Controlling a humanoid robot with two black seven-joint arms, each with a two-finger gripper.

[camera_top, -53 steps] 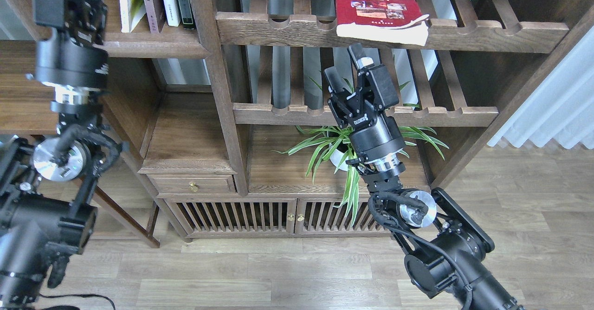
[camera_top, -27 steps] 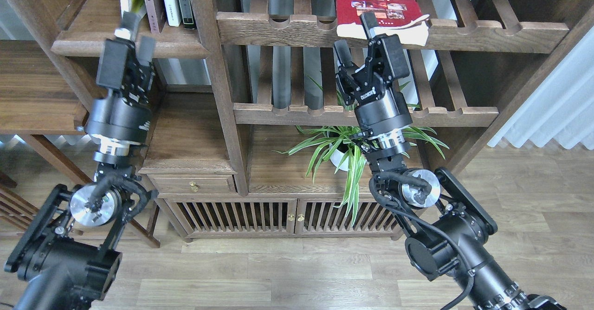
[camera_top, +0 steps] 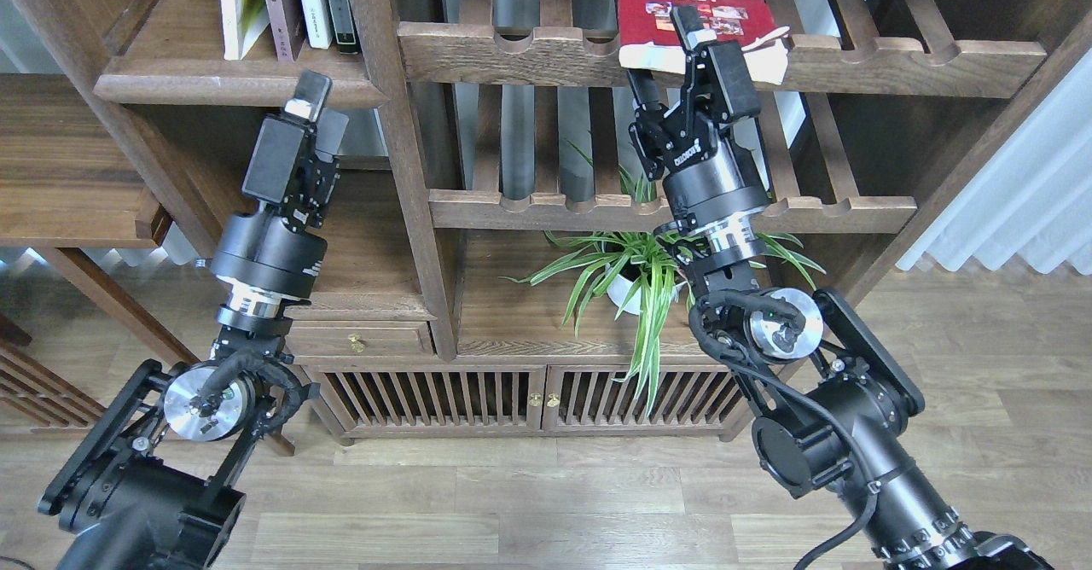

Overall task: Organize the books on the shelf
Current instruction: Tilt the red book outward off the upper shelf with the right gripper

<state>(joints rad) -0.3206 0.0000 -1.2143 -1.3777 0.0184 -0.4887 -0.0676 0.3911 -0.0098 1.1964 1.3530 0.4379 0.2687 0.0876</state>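
1. Risen since the earlier frames: right gripper (camera_top: 668, 51), then below the upper rack, now straddling the near edge of the red book (camera_top: 695, 8). Left gripper (camera_top: 319, 107) dropped from the upper left, now just under the solid shelf (camera_top: 223, 86).
2. Red book lying flat on the upper slatted rack (camera_top: 717, 60), curled near corner overhanging the notched rail; not yet on the shelf.
3. Right jaws parted, one finger above the cover, the other below the overhanging edge; not yet closed on anything, as far as visible.
4. Left fingers slightly apart, holding nothing.
5. Push deeper before closing, so as to clamp the whole page block and not only the curled cover.
6. Close firmly; floppy paperback likely to sag or fan open if pinched at a corner.
7. Lift clear of the notched rail before drawing back, so as not to snag pages.
8. Carry left toward the upright books (camera_top: 281, 2) on the shelf, keeping clear of the post (camera_top: 401, 152) between.
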